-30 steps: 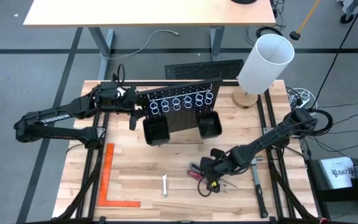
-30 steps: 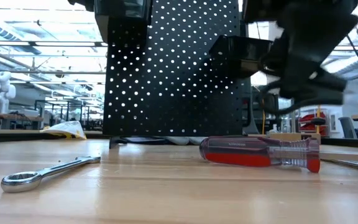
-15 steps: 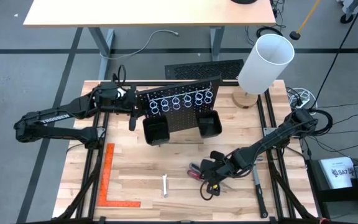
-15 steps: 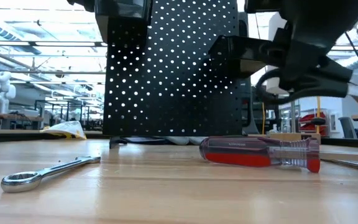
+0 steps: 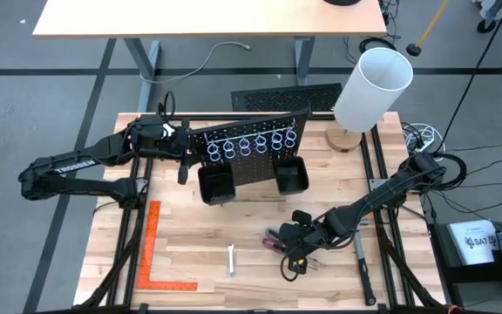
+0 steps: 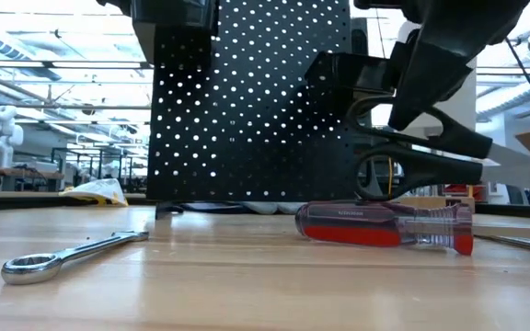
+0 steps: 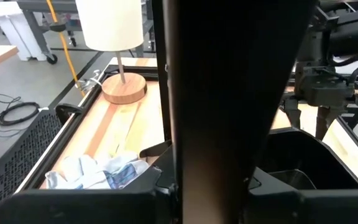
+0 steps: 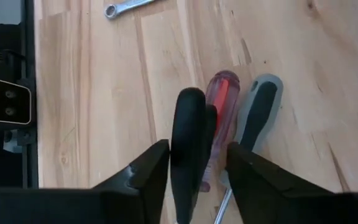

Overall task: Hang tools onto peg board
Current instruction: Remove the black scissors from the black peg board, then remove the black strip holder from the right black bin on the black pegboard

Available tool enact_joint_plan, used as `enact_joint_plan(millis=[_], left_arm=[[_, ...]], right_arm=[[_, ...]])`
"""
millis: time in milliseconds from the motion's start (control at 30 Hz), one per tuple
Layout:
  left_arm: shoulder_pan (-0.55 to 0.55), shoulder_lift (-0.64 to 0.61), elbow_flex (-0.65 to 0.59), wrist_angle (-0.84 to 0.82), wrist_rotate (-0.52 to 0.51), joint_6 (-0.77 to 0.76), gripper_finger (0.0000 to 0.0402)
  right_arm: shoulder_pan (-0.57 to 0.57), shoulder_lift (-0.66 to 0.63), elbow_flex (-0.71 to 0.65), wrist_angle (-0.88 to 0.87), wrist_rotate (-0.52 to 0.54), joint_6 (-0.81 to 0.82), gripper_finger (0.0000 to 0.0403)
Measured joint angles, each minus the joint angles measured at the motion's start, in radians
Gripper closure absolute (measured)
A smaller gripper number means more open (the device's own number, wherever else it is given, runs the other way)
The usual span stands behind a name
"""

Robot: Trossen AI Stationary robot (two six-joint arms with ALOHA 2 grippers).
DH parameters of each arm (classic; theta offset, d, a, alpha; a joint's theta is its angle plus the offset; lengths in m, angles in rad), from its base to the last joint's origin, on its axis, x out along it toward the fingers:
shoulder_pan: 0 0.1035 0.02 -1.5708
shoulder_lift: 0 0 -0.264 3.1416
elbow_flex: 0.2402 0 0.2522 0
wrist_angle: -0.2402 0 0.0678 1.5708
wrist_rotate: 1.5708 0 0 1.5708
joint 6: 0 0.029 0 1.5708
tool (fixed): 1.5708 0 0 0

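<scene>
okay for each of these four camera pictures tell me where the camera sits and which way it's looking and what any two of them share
High view: overhead, facing straight down; both arms, peg board.
Low view: table height, looking level at the peg board; right gripper above red screwdriver.
Left wrist view: on the left arm, against the board's edge; lamp beyond.
Right wrist view: looks down past its fingers at the scissors handle.
Shared: red screwdriver and wrench in low and right wrist views.

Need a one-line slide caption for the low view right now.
Scissors hang in the right gripper above a red screwdriver, peg board behind, wrench lying nearby.
</scene>
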Motion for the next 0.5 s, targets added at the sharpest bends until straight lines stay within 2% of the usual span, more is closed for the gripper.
enact_joint_plan(millis=[133, 300, 500], left_arm=[[0.0, 0.0, 0.0, -0.015, 0.002, 0.016, 0.0335], [0.0, 0.0, 0.0, -0.035, 0.004, 0.026, 0.0335], [0.0, 0.0, -0.002, -0.035, 0.003, 0.029, 0.0335]], right_arm=[[0.0, -0.005, 0.01, 0.03, 0.003, -0.049, 0.0234], [0.0, -0.005, 0.068, 0.018, 0.01, -0.125, 0.0233], [0.0, -0.005, 0.2, -0.084, 0.064, -0.233, 0.0242]])
